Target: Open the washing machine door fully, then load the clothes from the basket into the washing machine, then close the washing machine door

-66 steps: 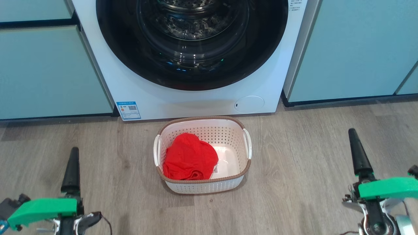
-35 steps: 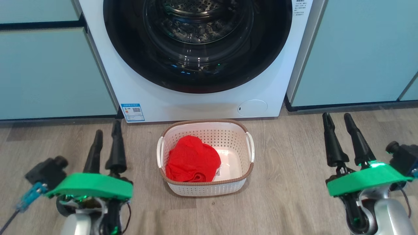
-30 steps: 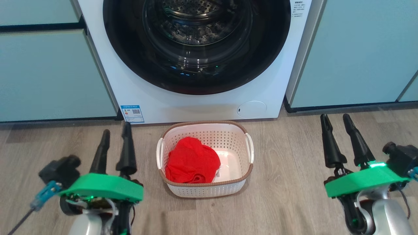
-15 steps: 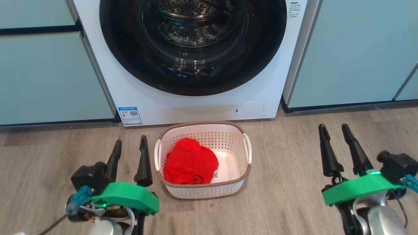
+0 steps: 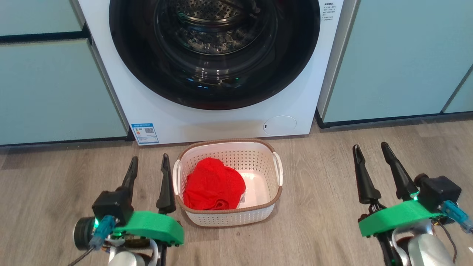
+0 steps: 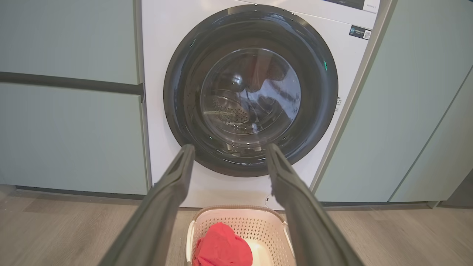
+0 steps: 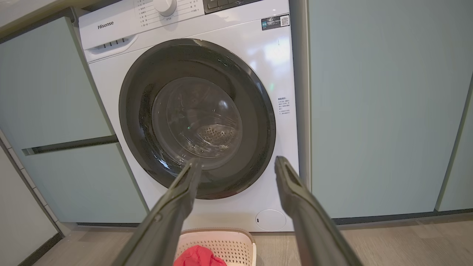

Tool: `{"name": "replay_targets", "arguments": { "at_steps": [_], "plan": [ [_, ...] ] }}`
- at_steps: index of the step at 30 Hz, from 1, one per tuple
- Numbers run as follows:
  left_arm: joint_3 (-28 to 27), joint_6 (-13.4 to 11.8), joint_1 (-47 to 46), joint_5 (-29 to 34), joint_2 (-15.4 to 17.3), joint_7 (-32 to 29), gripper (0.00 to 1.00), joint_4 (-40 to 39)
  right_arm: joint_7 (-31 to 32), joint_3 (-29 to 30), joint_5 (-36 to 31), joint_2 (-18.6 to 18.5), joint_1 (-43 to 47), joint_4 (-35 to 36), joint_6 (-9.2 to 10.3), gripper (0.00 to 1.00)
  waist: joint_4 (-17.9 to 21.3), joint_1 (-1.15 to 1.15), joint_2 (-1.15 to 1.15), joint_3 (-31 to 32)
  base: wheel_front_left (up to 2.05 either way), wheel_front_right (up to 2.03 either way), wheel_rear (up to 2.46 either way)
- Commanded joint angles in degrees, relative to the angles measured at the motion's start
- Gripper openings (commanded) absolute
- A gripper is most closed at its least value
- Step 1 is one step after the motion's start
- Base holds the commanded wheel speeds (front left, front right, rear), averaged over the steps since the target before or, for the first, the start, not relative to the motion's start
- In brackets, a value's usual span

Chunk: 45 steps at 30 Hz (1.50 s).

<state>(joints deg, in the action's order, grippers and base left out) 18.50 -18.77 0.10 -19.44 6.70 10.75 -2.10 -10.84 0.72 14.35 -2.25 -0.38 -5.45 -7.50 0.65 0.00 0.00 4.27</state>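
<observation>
The white washing machine stands ahead with its round black-rimmed door shut flat against the front; the door shows the metal drum through its glass. On the floor before it sits the cream basket with the red garment in its left half. My left gripper is open, just left of the basket, fingers pointing at the machine. My right gripper is open too, well to the basket's right.
Pale teal cabinets flank the machine on the left and on the right. A blue label sticker and a round flap sit low on the machine's front. Wood floor stretches between basket and right gripper.
Both grippers have risen into the head view and turned their fingers toward the machine. The left one has moved right, up to the basket's left side. The camera has shifted slightly.
</observation>
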Motion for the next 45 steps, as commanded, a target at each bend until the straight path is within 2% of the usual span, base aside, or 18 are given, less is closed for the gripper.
{"name": "replay_targets", "arguments": {
  "at_steps": [1, 10, 14, 23, 32, 37, 45],
  "plan": [
    [-1.95, 0.33, -1.87, 1.40, -0.38, 1.02, 1.00, -1.73, -0.87, -1.43, -1.61, -0.59, -2.35, 2.22, 0.01, 1.00, -0.03, 0.00, 0.00, 0.08, 0.00, 0.00, 0.00],
    [-6.14, 5.41, 0.23, 3.99, -3.04, 2.52, 1.00, 3.60, -2.41, -2.10, -3.03, -0.61, -2.14, -1.21, 0.01, 1.00, -0.23, 0.00, 0.00, 0.58, 0.00, 0.00, 0.00],
    [-6.88, 6.19, 0.46, 6.51, -3.43, 3.03, 1.00, 4.62, -2.92, -2.49, -3.70, -0.62, -2.21, -2.92, 0.01, 1.00, -0.21, 0.00, 0.00, 0.73, 0.00, 0.00, 0.00],
    [-7.34, 6.29, 1.00, 13.13, -3.78, 4.25, 1.00, 5.87, -4.16, -2.26, -5.60, -0.63, -3.22, -7.75, 0.01, 1.00, 0.09, 0.00, 0.00, 1.17, 0.00, 0.00, 0.00],
    [-7.25, 7.66, 1.33, 9.68, -3.81, 4.25, 1.00, 8.56, -4.16, -2.32, -4.75, -0.63, -3.78, -10.47, 0.01, 1.00, 0.35, 0.00, 0.00, 1.35, 0.00, 0.00, 0.00],
    [-7.40, 10.68, 1.52, 3.46, -3.81, 4.25, 1.00, 12.41, -3.97, -3.17, -2.79, -0.63, -4.10, -13.36, 0.01, 1.00, 0.48, 0.00, 0.00, 1.66, 0.00, 0.00, 0.00],
    [-7.90, 10.99, 1.22, 4.56, -3.81, 4.25, 1.00, 13.40, -4.00, -2.76, -4.21, -0.63, -4.80, -15.14, 0.01, 1.00, 0.40, 0.00, 0.00, 2.08, 0.00, 0.00, 0.00]
  ]
}}
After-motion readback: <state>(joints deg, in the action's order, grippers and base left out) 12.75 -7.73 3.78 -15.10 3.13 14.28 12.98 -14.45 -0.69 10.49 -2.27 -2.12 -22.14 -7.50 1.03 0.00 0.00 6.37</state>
